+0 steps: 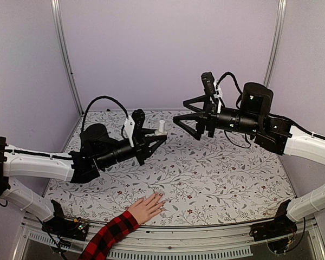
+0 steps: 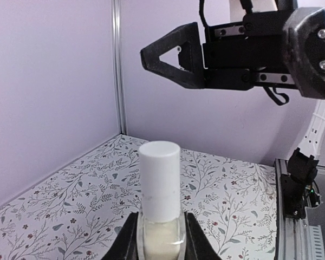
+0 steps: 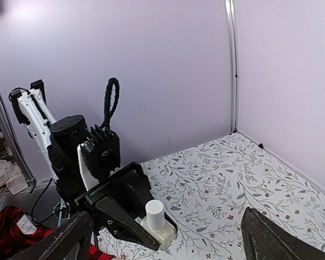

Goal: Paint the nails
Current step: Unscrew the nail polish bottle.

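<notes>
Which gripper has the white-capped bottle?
The left gripper: its jaws are shut on the clear base of the white-capped bottle, cap upward. The right gripper stands wide open and empty, touching nothing.

In the top view the counter [image 1: 222,179] fills the middle of the frame. The left arm [image 1: 38,165] reaches in from the left edge and the right arm [image 1: 309,143] from the right edge. The bottle [image 1: 161,128] sits upright between the left jaws, just left of centre and above the counter. The right jaws lie just to its right, slightly higher, apart from it. The hand [image 1: 147,207] lies flat on the counter at lower centre, below the bottle in the frame, its nails [image 1: 160,196] toward the upper right and its sleeve [image 1: 111,235] running off to the lower left.
</notes>
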